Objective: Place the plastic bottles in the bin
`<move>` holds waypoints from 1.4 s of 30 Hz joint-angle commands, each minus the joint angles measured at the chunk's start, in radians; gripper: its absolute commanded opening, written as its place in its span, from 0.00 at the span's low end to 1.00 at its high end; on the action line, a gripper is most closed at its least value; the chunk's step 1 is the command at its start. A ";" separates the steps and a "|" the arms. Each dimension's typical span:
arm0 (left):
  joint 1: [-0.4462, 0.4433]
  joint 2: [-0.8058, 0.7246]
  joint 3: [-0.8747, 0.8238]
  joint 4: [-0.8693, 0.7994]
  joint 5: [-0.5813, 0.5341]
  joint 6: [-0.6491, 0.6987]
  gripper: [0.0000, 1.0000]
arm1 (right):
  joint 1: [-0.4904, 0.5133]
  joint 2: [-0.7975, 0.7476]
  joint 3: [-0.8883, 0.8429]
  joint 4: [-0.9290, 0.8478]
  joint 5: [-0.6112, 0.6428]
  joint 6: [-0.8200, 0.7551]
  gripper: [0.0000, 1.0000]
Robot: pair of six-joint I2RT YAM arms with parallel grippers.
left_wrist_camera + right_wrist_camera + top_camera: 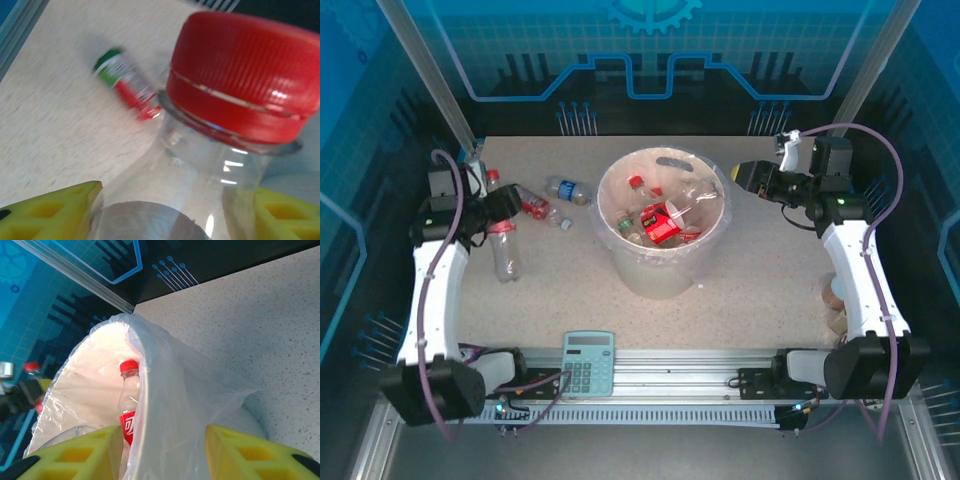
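Bin [660, 272], mid-desk [770, 290]: several bottles [660, 222] inside, done.
Loose bottles [567, 188]: at least two lying on the desk left of the bin, not yet binned.
Left claw [175, 205]: pinching a red-capped bottle [240, 75] below its neck.
Right claw [162, 450]: spread, empty, near the bin rim.
Progress: judged over half.

The bottle [190, 165] is clear glossy plastic, its red cap [240, 75] ribbed; the table [260, 315] looks matt, speckled, perhaps laminate; the liner [190, 400] is thin wrinkled film
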State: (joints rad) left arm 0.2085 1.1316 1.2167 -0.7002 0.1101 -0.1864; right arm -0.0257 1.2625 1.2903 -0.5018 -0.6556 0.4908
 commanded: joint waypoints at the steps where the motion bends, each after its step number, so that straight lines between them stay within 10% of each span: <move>1: -0.047 -0.072 0.107 0.057 0.133 -0.033 0.54 | 0.033 -0.027 -0.004 -0.064 0.026 -0.010 0.45; 27: -0.611 0.149 0.511 0.364 0.176 0.131 0.22 | 0.143 -0.002 -0.023 -0.098 0.106 -0.016 0.29; 42: -0.687 0.576 0.918 -0.043 0.258 0.222 0.19 | 0.159 -0.006 -0.014 -0.104 0.123 -0.015 0.29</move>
State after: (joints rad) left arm -0.4637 1.6737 2.0861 -0.6331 0.3317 0.0071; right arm 0.1001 1.2530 1.2789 -0.5594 -0.5236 0.4751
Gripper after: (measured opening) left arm 0.608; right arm 0.289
